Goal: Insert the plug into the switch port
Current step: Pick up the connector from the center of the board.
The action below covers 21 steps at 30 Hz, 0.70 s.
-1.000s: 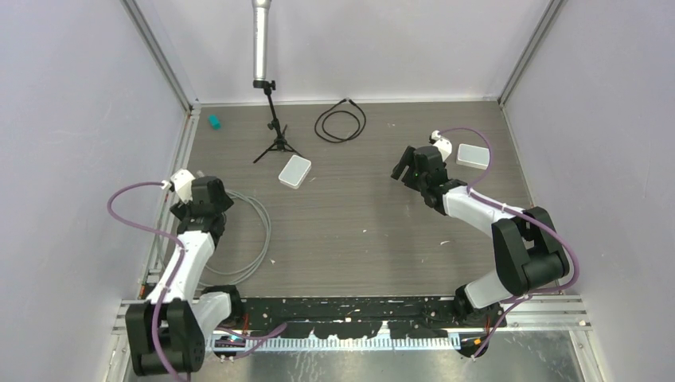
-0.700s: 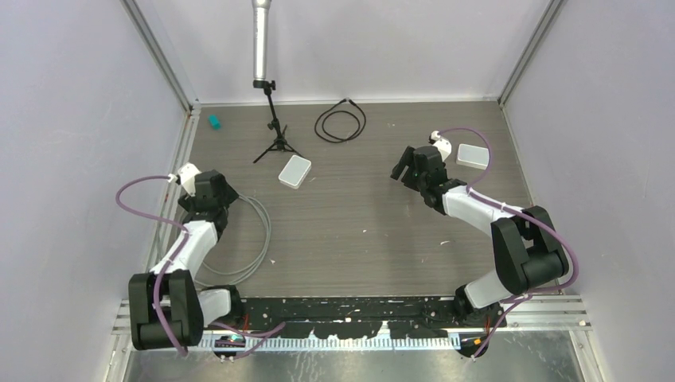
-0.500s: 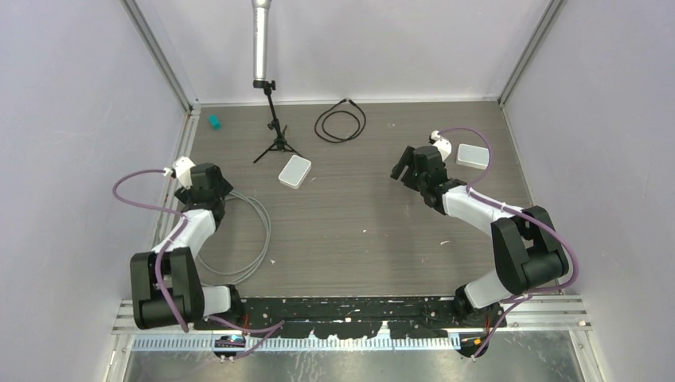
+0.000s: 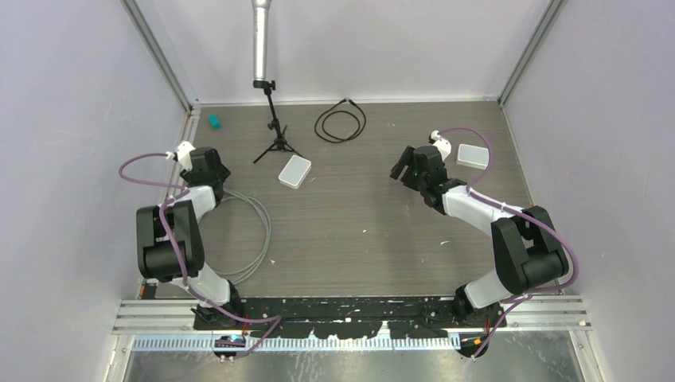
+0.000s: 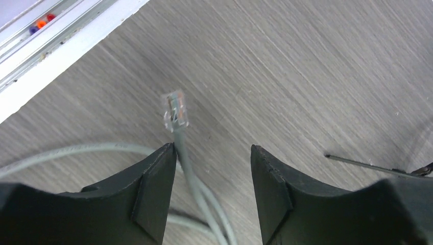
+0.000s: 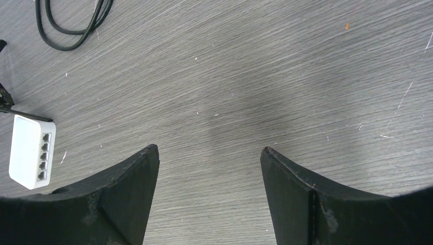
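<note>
while left fingers (image 5: 153,194) and right fingers (image 6: 122,199) gape empty, the plug (image 5: 174,109) lies on grey table (image 4: 358,239) between lilac walls (image 4: 79,119).

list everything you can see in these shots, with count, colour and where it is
clear plastic network plug: 1, clear, left side of the table, ahead of the left arm's jaws
round grey cable: 1, grey, looped at the left, passing between those jaws unclamped
small white five-port switch box: 1, white, centre-left
plain white flat box: 1, white, far right
thin black cable coil: 1, black, far centre
small black tripod: 1, black, beside the switch box, carrying a silver cylinder
small teal object: 1, teal, far left corner
grey wood-grain table: 1, grey
left arm: 1, black and white, jaws apart, empty
right arm: 1, black and white, jaws apart, empty
</note>
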Each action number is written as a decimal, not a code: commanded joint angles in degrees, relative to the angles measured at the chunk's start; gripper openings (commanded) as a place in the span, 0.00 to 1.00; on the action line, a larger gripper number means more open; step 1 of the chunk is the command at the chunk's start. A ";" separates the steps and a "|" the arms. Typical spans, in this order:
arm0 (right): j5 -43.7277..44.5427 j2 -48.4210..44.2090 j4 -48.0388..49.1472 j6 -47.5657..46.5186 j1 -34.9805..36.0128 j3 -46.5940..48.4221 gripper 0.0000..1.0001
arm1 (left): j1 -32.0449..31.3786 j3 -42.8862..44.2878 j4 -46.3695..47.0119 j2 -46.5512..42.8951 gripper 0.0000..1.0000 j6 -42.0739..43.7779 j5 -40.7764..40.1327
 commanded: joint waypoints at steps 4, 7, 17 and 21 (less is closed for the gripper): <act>-0.01 0.55 1.00 0.76 0.04 2.56 0.77 | 0.90 3.70 4.70 4.22 0.54 0.54 -0.06; -0.18 0.76 1.00 0.85 -0.04 2.65 0.77 | 1.02 4.31 4.70 5.81 0.54 0.51 -0.20; -0.43 0.90 1.31 0.85 0.01 2.63 0.77 | 1.18 4.83 5.35 7.01 0.10 -0.02 4.48; -1.45 0.46 2.74 0.62 0.02 1.83 0.77 | 0.61 1.50 6.54 3.38 0.00 -3.28 10.94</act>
